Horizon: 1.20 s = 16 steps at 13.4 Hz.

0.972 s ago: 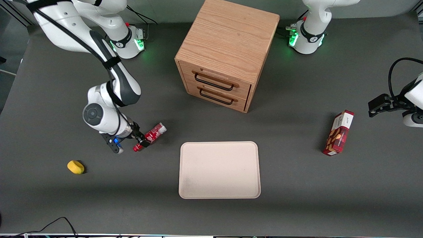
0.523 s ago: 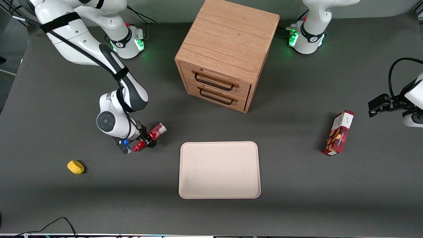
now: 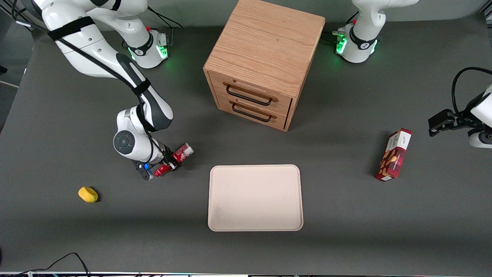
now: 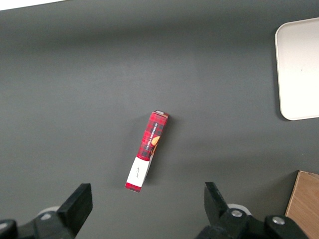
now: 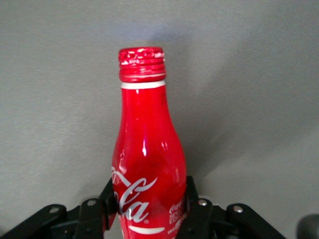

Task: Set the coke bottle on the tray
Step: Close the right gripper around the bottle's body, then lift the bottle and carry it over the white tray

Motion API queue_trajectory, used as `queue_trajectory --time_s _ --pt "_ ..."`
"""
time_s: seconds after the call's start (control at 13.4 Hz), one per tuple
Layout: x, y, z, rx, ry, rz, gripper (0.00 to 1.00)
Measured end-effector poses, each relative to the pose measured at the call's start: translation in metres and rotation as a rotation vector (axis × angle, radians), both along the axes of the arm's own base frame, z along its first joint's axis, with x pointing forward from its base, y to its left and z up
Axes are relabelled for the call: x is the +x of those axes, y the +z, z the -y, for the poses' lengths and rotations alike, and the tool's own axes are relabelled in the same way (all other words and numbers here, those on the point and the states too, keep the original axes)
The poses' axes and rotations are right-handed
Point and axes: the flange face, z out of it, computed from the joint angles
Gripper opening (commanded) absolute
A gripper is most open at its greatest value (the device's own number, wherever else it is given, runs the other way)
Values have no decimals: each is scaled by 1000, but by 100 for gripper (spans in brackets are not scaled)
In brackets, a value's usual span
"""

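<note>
Now, from the front view, the hand (image 3: pixel 171 163) is low over the dark surface (image 3: pixel 77 238), closed around the coke bottle (image 3: pixel 175 161). The bottle lies tilted, with its red cap end nearer to the front camera and its silvery end pointing up toward the wooden cabinet (image 3: pixel 265 61). It is near the tray (image 3: pixel 255 198) but not touching it, at the corner of the tray toward the working arm's end of the surface. The tray is big, flat and cream, and it lies in front of the cabinet's two drawers. A small yellow thing (image 3: pixel 88 194) sits farther toward the working arm's end, well apart from the bottle. A red snack box (image 3: pixel 394 154) lies toward the parked arm's end of the surface, well apart from the tray.

Next, the left wrist view looks down on the red snack box (image 4: pixel 147 149) lying on the dark surface (image 4: pixel 75 74). A corner of the cream tray (image 4: pixel 299 64) and a bit of the wooden cabinet (image 4: pixel 304 204) show at the edges.

Last, the right wrist view shows the coke bottle (image 5: pixel 147 159) very close. Its red cap is scuffed with white marks, and the white curly writing runs across its body. The dark fingers (image 5: pixel 197 206) of the hand (image 5: pixel 149 209) press on both sides of the bottle's wide part, holding it tight. Grey surface (image 5: pixel 259 74) is all around it.
</note>
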Motion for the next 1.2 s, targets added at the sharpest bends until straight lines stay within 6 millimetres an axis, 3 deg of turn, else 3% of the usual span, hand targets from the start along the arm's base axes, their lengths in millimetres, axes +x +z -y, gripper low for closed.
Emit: queue_trajectory --time_s 0.15,0.45,0.6,0.82,0.9,1.05,1.2 --pt "18 29 -9 5 13 -5 0" --pt "67 140 -24 37 118 59 0" --pt "78 176 -40 63 188 125 1" --pt "89 206 -58 46 419 237 1" --pt "92 215 -74 51 498 272 1" --pt "96 225 -124 72 601 333 0" --pt "106 213 -161 95 716 384 0"
